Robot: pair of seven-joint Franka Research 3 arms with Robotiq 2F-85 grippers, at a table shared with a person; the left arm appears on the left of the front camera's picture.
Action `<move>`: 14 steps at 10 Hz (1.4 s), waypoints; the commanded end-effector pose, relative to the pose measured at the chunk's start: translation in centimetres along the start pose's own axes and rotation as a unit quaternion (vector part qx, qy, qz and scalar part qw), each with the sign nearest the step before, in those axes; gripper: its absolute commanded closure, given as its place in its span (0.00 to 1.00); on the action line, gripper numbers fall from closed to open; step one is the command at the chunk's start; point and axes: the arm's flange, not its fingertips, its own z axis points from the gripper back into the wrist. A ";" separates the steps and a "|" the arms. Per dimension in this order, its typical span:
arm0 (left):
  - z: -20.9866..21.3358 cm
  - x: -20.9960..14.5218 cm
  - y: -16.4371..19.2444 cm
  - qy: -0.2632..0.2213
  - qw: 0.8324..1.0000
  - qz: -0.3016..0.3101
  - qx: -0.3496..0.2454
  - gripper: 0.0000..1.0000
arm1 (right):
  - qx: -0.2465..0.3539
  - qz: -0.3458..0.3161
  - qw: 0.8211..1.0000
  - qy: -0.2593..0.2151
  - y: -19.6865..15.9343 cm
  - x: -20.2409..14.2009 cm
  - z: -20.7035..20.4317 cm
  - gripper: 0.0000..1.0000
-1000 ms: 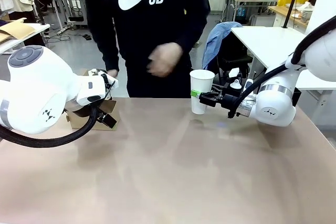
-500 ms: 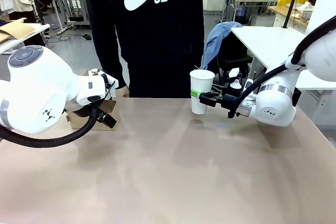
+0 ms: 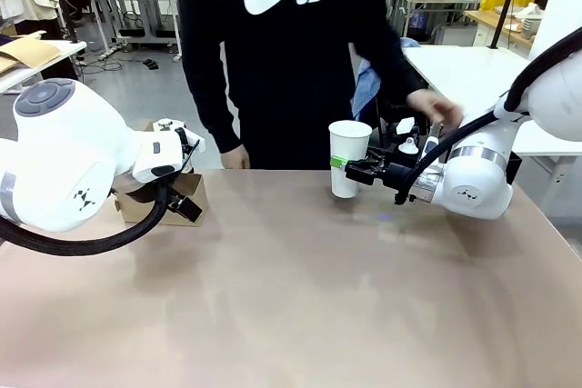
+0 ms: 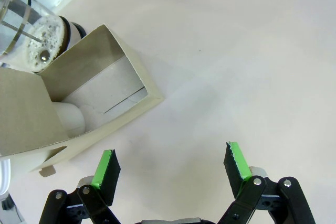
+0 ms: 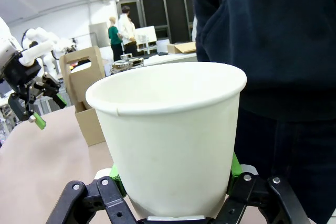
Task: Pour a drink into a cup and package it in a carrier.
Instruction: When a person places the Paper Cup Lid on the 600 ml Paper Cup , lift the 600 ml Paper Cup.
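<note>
The table (image 3: 318, 315) was a plain tan surface. A person (image 3: 282, 43) in a dark printed top stood at its far edge. One hand (image 3: 435, 108) was stretched out above the right arm (image 3: 468, 184), and the other hand (image 3: 236, 158) hung down by the table edge.

The left arm (image 3: 64, 170) lay over the table's left portion, bent down over the carrier (image 3: 186, 190). The right arm reached in level from the right side.

The carrier, of brown cardboard, stood near the far left of the table. In the left wrist view it lay just above the left-hand pad. One slot was open, and a white rounded object (image 4: 71, 119) sat in it that could not be identified.

The cup (image 3: 348, 156), white paper with no lid on it, was held upright near the far edge, right of centre and well apart from the carrier. Its base was clear of the table.

A glass jar (image 4: 21, 19) stood just beyond the carrier, and the drink (image 4: 43, 39) showed a frothy top.

The left pincer (image 4: 171, 165) was spread wide with nothing between its green pads. It hung over bare table just beside the carrier, touching nothing.

The right pincer (image 5: 176, 178) was clamped on the cup, with one green pad on either side of its lower wall.
</note>
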 end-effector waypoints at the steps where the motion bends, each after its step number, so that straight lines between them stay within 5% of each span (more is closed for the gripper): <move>1: 0.0 0.0 0.0 0.000 1.000 0.001 -0.001 0.00 | -0.005 0.002 1.000 0.003 0.3 0.6 -0.1 0.20; 14: 0.0 0.0 0.0 0.000 1.000 0.001 -0.001 0.00 | -0.005 0.002 1.000 0.003 0.3 0.6 -0.1 0.20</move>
